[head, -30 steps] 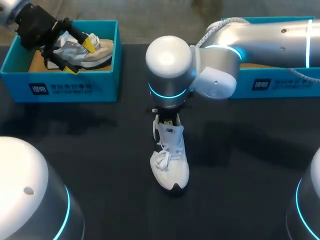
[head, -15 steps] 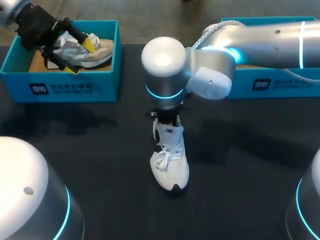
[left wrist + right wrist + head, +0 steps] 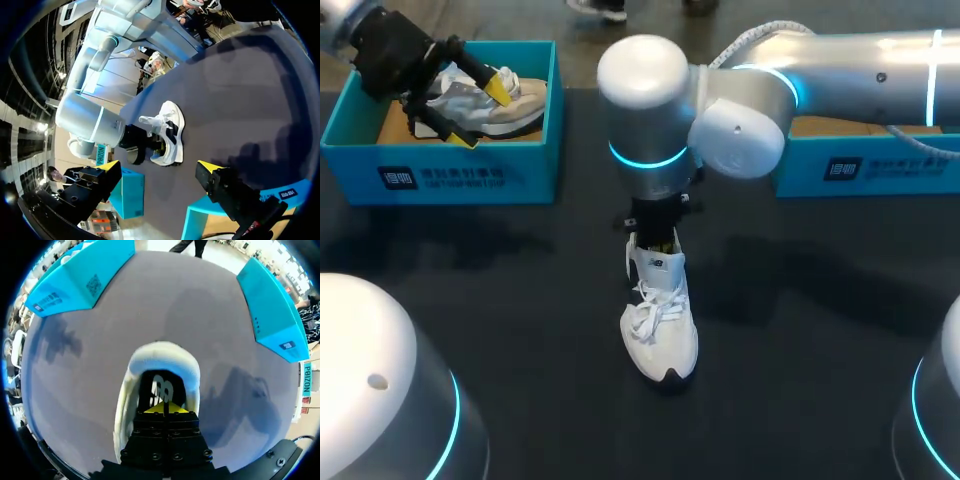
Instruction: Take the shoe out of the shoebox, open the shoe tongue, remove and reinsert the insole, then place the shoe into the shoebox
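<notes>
right arm (image 3: 740,130) has swung its wrist toward 11 o'clock while the shoe (image 3: 660,330) stays on the desk (image 3: 520,300), toe to 6 o'clock. right pincer (image 3: 165,409) sits in the shoe's mouth, tips together, so this is probably the insole step, which next needs the tips to open, then close on the insole. left pincer (image 3: 480,112) hangs apart at 10 o'clock over the shoebox (image 3: 440,175).

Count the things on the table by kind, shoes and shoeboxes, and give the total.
Shoes: 2, the white shoe standing on the table and the other shoe inside the left shoebox.
Shoeboxes: 2, the left shoebox and the right shoebox, both blue.
Total: 4.
</notes>
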`<state>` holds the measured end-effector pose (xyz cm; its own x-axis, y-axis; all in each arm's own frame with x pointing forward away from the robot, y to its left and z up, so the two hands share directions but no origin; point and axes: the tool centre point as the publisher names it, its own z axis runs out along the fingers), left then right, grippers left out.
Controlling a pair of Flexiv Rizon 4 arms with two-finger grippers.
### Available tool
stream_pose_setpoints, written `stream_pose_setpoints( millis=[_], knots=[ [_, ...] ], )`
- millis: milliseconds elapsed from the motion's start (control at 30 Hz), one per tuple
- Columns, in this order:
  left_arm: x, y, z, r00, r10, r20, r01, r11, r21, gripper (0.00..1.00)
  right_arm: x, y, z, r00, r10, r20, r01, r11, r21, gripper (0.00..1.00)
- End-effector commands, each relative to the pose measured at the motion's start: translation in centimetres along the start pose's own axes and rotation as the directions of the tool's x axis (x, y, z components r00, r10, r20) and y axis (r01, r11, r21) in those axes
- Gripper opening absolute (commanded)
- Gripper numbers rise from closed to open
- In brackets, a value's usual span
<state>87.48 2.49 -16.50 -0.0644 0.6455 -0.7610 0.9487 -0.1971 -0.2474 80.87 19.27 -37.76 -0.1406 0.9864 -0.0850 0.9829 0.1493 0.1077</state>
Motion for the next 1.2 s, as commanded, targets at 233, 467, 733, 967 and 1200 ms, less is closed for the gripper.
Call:
stream_pose_setpoints(
  millis=[233,467,733,967,1200],
  knots=[
    [0.0,0.0,0.0,1.000,0.001,-0.002,-0.001,1.000,0.000,1.00,-0.1,-1.9,-1.7,1.000,0.019,-0.025,-0.016,0.990,0.139,0.00],
    [0.0,0.0,0.0,1.000,0.001,-0.002,-0.001,1.000,0.000,1.00,0.5,-3.2,-2.6,0.998,0.050,-0.044,-0.039,0.974,0.221,0.00],
    [0.0,0.0,0.0,1.000,0.001,-0.002,-0.001,1.000,0.000,1.00,1.3,-4.0,-3.3,0.997,0.047,-0.055,-0.028,0.953,0.301,0.00],
    [0.0,0.0,0.0,1.000,0.001,-0.002,-0.001,1.000,0.000,1.00,1.5,-4.5,-3.6,0.997,0.052,-0.055,-0.031,0.943,0.332,0.09],
    [0.0,0.0,0.0,1.000,0.001,-0.002,-0.001,1.000,0.000,1.00,1.5,-4.9,-3.8,0.997,0.060,-0.051,-0.040,0.944,0.327,1.00]
  ],
)
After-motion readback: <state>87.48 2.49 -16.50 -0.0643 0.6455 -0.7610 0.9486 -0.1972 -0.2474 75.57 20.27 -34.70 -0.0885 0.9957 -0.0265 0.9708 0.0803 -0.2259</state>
